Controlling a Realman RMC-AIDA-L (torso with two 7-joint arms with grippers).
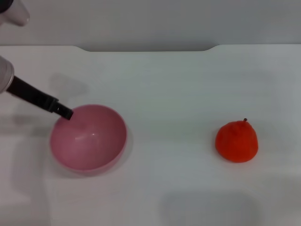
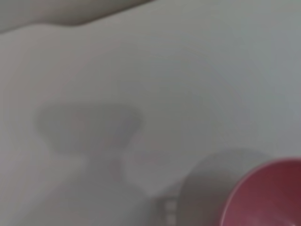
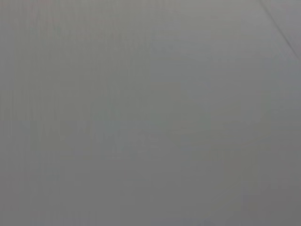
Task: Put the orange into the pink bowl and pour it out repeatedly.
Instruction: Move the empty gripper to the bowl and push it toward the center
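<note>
The pink bowl (image 1: 89, 137) stands upright and empty on the white table (image 1: 169, 94), at the left in the head view. My left gripper (image 1: 65, 112) reaches in from the left, and its black tip is at the bowl's far left rim. It is open and does not hold the rim. Part of the bowl also shows in the left wrist view (image 2: 268, 197). The orange (image 1: 236, 141) lies on the table at the right, well apart from the bowl, with its stem nub up. My right gripper is out of view, and the right wrist view shows only plain grey surface.
The table's far edge (image 1: 146, 48) has a shallow recess in the middle. A soft shadow (image 1: 207, 207) lies on the table near the front.
</note>
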